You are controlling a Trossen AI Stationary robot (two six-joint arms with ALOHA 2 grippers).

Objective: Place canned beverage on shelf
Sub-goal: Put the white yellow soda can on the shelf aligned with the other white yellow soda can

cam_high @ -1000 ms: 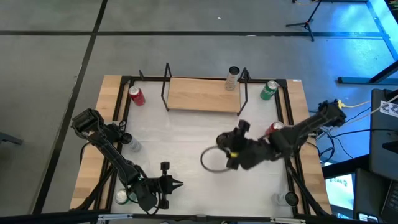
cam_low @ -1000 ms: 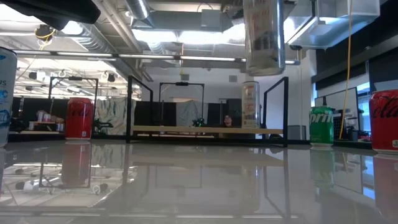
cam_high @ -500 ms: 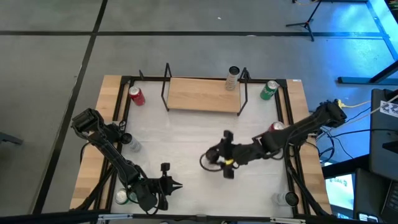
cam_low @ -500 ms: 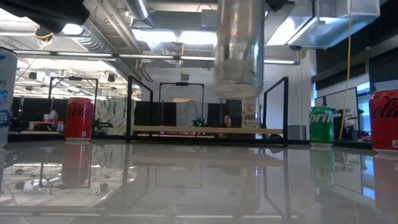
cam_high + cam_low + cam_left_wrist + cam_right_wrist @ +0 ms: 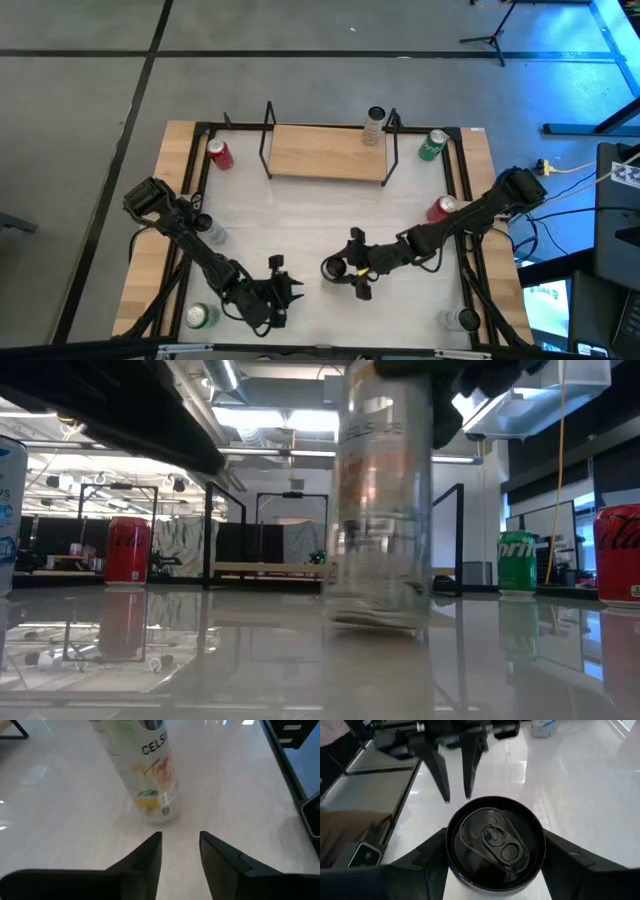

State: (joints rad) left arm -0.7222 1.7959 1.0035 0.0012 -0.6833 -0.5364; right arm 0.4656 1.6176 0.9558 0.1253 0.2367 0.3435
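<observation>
The right pincer (image 5: 343, 268) grips a tall pale can (image 5: 494, 839) from the side, one finger on each flank, the can upright with its base at or just above the white surface (image 5: 300, 220) (the low view does not settle whether it touches). Its black lid and pull tab face the right wrist camera. The label reads "CELS" in dark letters with orange script beneath (image 5: 156, 762); the rest cannot be read.

The left pincer (image 5: 290, 290) lies low just beside the can, its two dark fingers (image 5: 145, 857) pointing at it, a narrow gap between them and nothing in it.

Well beyond the held can stands the shelf (image 5: 327, 152), a light-wood board in a black rod frame. On its right end stands a second tall pale can (image 5: 374, 125). Beside the shelf's left end is a red can (image 5: 127, 549) with Coca-Cola script, and beside its right end a green can (image 5: 518, 561) reading "Sprite". Another red can (image 5: 441, 207) stands close under the right arm. A pale can with blue print (image 5: 12, 510) is near the left arm, another green can (image 5: 199, 316) lies behind the left pincer, and a clear one (image 5: 462, 319) sits behind the right. Between the held can and the shelf the surface is bare.
</observation>
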